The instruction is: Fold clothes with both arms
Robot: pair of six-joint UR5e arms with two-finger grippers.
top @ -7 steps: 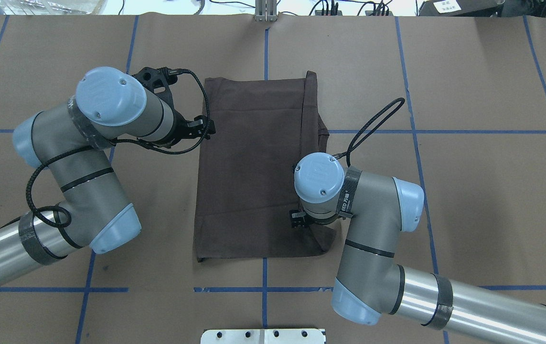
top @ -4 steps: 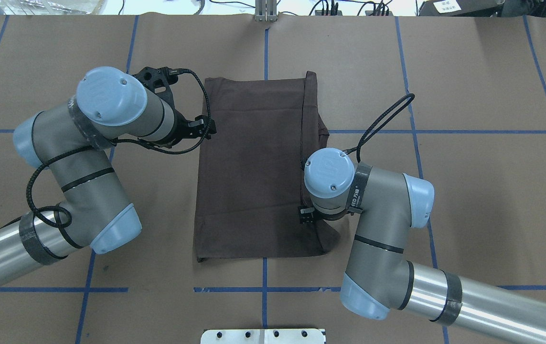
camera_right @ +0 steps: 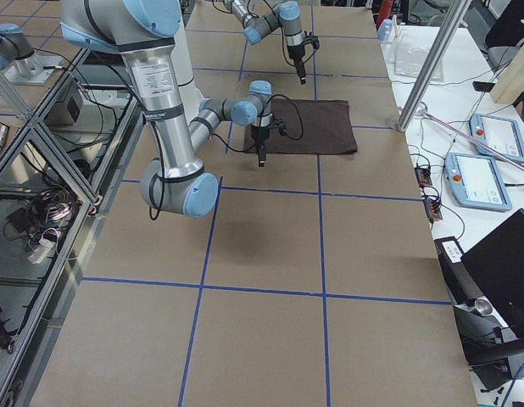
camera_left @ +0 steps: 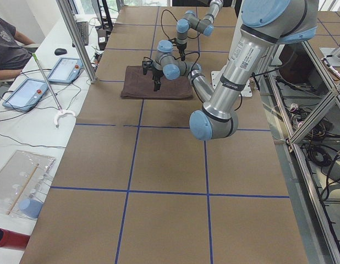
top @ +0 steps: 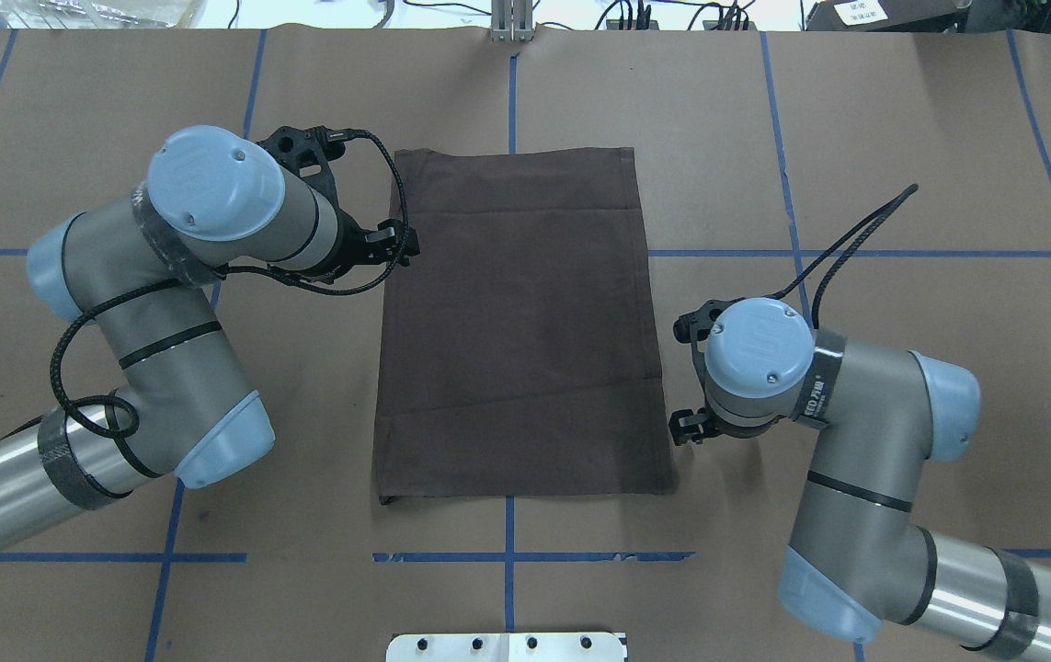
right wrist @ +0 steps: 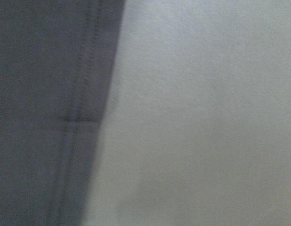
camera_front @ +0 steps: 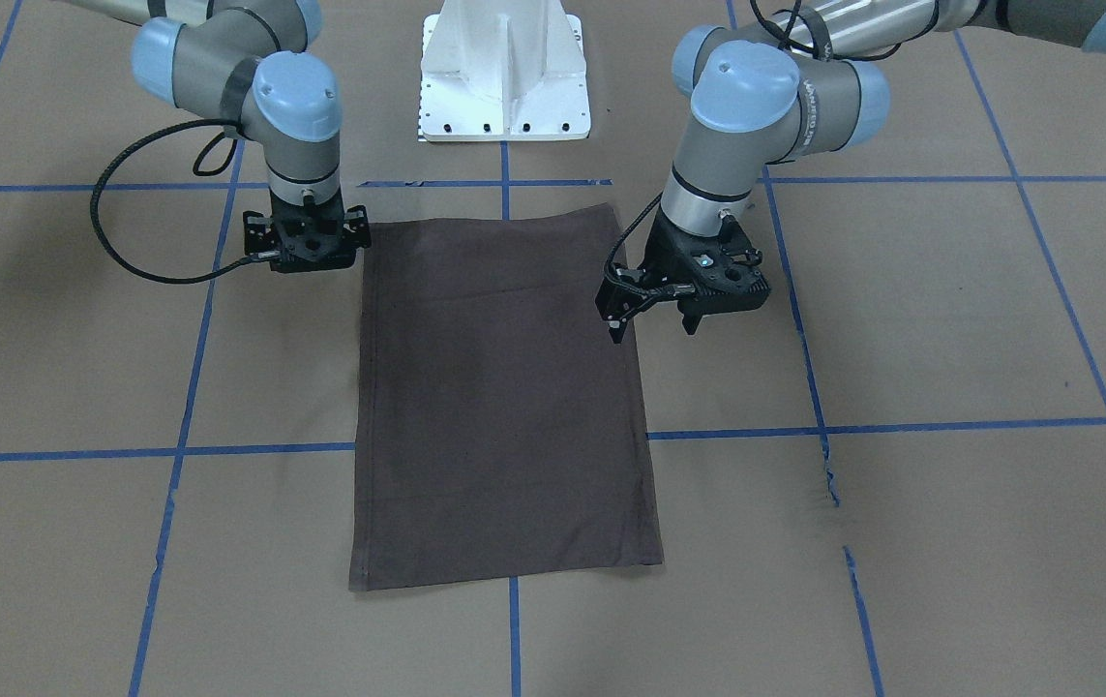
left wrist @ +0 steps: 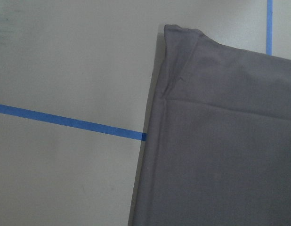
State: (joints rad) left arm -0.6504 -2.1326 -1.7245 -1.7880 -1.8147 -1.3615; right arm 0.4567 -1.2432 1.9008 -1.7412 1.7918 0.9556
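T-shirt [top: 516, 322] lies folded flat mid-surface [top: 902, 138], long axis running near-to-far; left hand [camera_front: 652, 324], open and empty, hovers at its left long edge toward the far end, while right hand [camera_front: 301, 254], empty, spread unreadable, sits just off the right edge nearer in.

1. The left arm [top: 166, 303] is reaching in, its elbow bending well behind the claw and its wrist tilting above it.
2. The left gripper [camera_front: 652, 327] is hanging low, its jaws spreading wide and its fingertips pointing down.
3. The right arm [top: 856, 432] is folding at the elbow behind its claw, with the wrist standing straight above it.
4. The right gripper [camera_front: 301, 261] is pointing straight down, and its jaws are looking parted.
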